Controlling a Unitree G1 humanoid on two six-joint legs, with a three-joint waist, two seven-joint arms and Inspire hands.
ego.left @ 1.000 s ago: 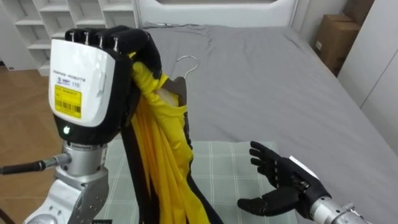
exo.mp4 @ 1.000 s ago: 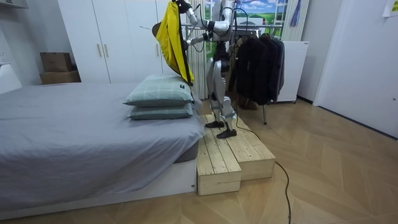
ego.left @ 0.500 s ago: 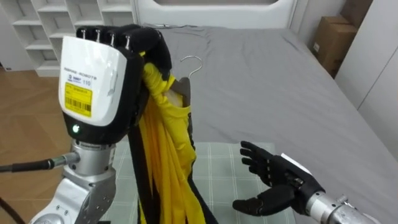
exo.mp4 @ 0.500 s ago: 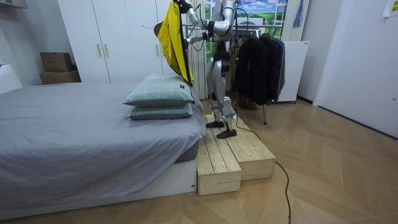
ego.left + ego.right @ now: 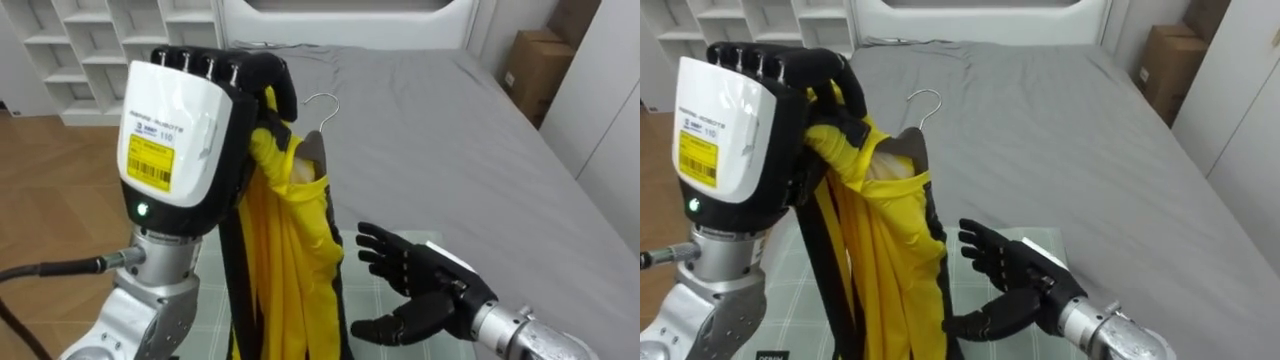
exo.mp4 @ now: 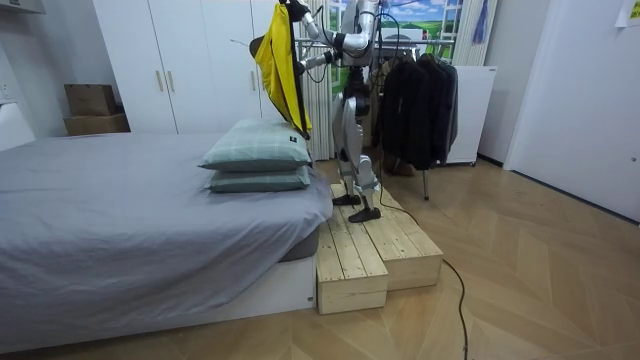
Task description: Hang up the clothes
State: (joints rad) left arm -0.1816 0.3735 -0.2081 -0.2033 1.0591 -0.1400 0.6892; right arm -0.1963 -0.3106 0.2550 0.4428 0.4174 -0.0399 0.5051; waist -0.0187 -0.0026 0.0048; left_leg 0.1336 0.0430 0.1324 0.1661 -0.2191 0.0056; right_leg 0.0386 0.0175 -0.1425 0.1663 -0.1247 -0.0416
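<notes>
While your robot stands at the foot of the bed, the left eye view shows its left robot hand (image 5: pixel 185 130) raised close to the camera. Its fingers are curled round one yellow garment (image 5: pixel 290 250) and the one hanger (image 5: pixel 318 125) inside it. The hanger's metal hook pokes up past the fingers. A yellow label with dark print sits on the hand's white back cover, and black trim runs down the garment. At lower right, the right robot hand (image 5: pixel 415 290) hovers just beside the cloth, fingers spread and holding nothing, above the grey bed (image 5: pixel 450 130). White shelves (image 5: pixel 70 40) stand at upper left.

The right eye view gives you the same scene: the left hand clenched on cloth and hanger, the right hand empty with its palm turned toward the garment.

In the room view the robot stands on a wooden platform (image 6: pixel 380 250) beside the bed. It holds the garment high above two stacked green pillows (image 6: pixel 258 150). One rack of dark clothes (image 6: pixel 415 100) stands behind it, and two cardboard boxes (image 6: pixel 90 100) sit by the white wardrobe (image 6: pixel 170 70).
</notes>
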